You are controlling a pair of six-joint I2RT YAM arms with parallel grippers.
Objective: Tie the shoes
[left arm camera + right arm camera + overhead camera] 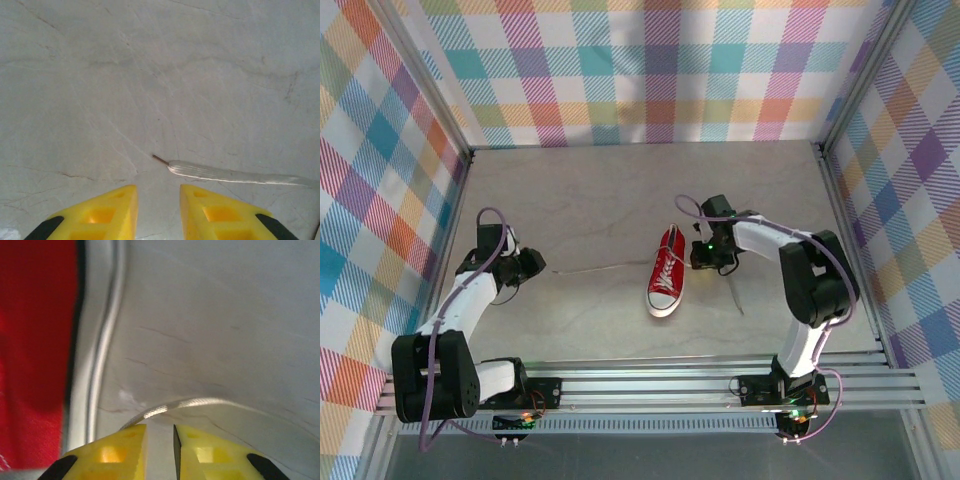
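The red shoe [667, 270] lies on the table, white toe cap toward me. One white lace [605, 267] runs left from it and ends just short of my left gripper [536, 264]. In the left wrist view that lace [225, 174] lies flat just beyond the yellow fingertips [127, 197]. The left gripper [157, 192] is open with nothing between its fingers. My right gripper [704, 256] sits right beside the shoe's right side. There the other lace [200, 402] arcs past the tips of the right gripper [160, 430], which stands slightly open with an empty gap. The shoe's red canvas [35, 340] is at its left.
The second lace [735, 298] trails toward the near edge on the shoe's right. Plaid walls [650, 70] enclose the table on three sides, and a metal rail [650, 385] runs along the front.
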